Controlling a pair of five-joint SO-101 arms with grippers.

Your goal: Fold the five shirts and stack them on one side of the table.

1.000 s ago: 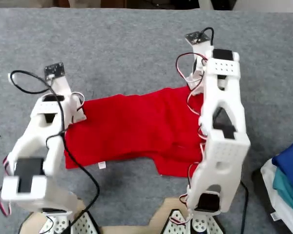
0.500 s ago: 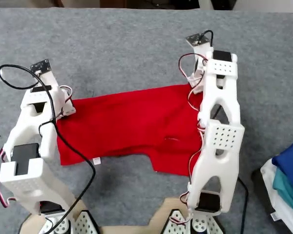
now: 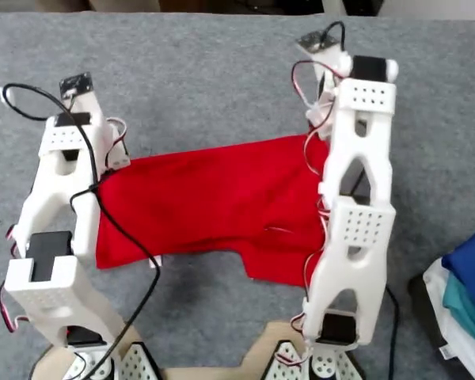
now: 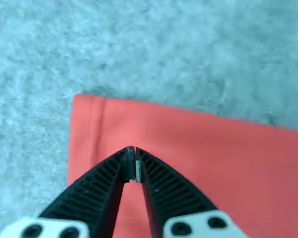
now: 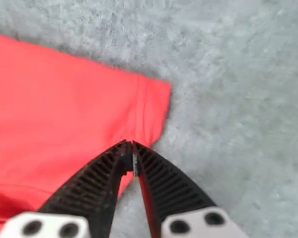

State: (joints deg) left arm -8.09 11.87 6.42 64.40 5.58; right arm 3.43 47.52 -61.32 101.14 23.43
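A red shirt (image 3: 214,206) lies spread on the grey table surface (image 3: 198,71) between my two arms. In the high view my left gripper (image 3: 117,161) is at the shirt's far left corner and my right gripper (image 3: 321,142) at its far right corner. The left wrist view shows my left gripper (image 4: 131,163) with its black jaws shut and empty above the red shirt (image 4: 213,148), close to a hemmed corner. My right gripper (image 5: 133,161) is likewise shut and empty above the red shirt (image 5: 54,99) beside its hemmed corner. A lower flap of the shirt sticks out toward the right arm's base.
A stack of folded shirts (image 3: 465,301), blue over teal over white, sits at the right edge of the table. The arms' bases stand on a wooden board (image 3: 222,368) at the near edge. Grey surface stretches beyond the shirt's far edge.
My left gripper pulled the shirt's left corner outward to the left, then slightly farther away. The shirt now lies stretched flatter. The right arm shifted a little away.
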